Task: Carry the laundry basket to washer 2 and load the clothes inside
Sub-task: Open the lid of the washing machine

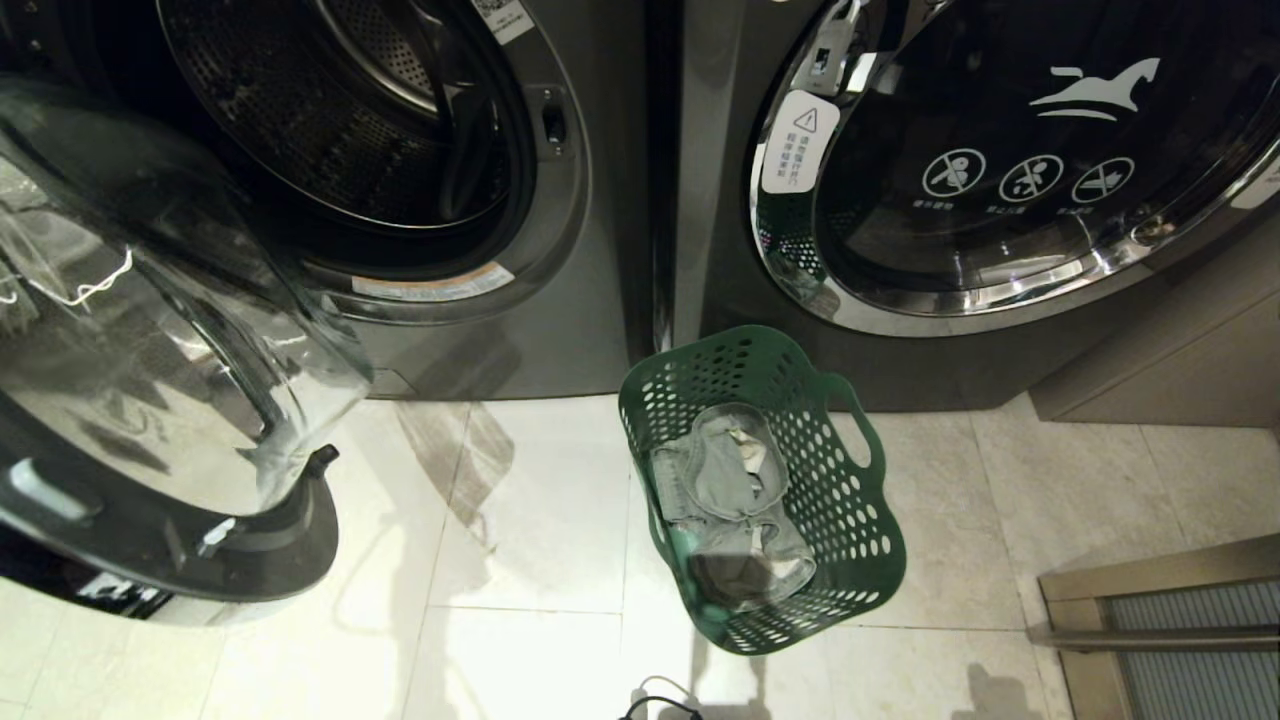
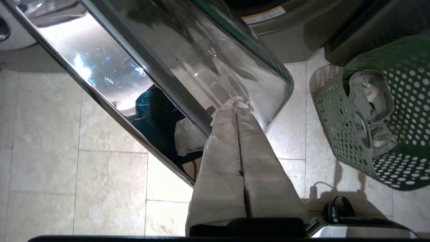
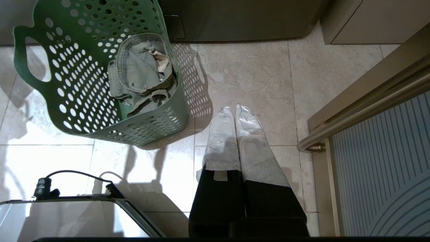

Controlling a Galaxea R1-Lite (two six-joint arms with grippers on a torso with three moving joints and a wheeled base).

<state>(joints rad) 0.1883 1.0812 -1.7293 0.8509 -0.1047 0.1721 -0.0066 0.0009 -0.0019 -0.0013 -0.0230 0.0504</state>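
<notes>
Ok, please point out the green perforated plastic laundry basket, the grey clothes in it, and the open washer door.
Green perforated plastic laundry basket (image 1: 860, 520): head view, on its right wall.
Grey clothes (image 1: 720, 480): head view, on the folded fabric's middle.
Open washer door (image 1: 150, 350): head view, on its glass bowl.

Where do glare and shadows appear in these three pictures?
Head view: bright glare on the floor tiles left of the green basket, reflections on the open washer door. Left wrist view: strong glare on that door's glass. Right wrist view: the basket's dotted shadow falls on the tiles.
</notes>
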